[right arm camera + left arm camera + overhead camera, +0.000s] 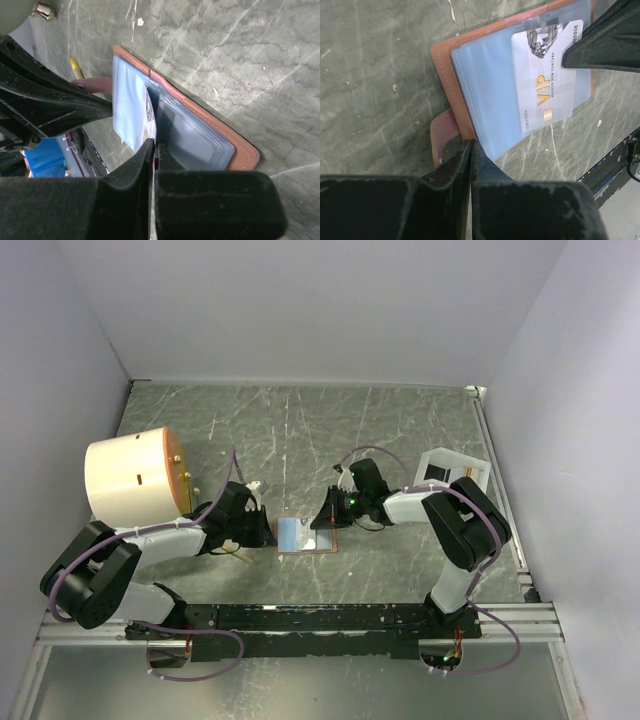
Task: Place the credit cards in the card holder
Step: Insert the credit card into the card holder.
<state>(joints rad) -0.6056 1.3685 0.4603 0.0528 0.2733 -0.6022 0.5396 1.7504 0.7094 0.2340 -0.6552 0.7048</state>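
Nearest of all is the black bar (320, 618) where both arms are bolted on. A little way past it, the brown card holder (447, 65) lies open and flat on the green-grey stone table (370, 75), in the middle between the two arms. Inside the card holder are clear blue pockets (485, 90). The left claw (471, 147) is at the left edge of the card holder, just beside the little snap tab (442, 135). Its two fingers are almost pressed together, with only a thin crack between them. They seem to pinch the brown edge of the cover beside a blue pocket page, which curls up a bit on that side. The right claw (154, 147) comes at the card holder from the other side. Its fingers are squeezed tight on a whitish card (545, 80) with gold letters. The card lies on top of the blue pockets, tilted, with one end by the middle fold. I cannot tell if that end is inside a pocket. Farther back and left of the card holder stands a big cream drum (130, 480) on its side. Farther back and right of the card holder sits a white tray (450, 468), well apart from it.
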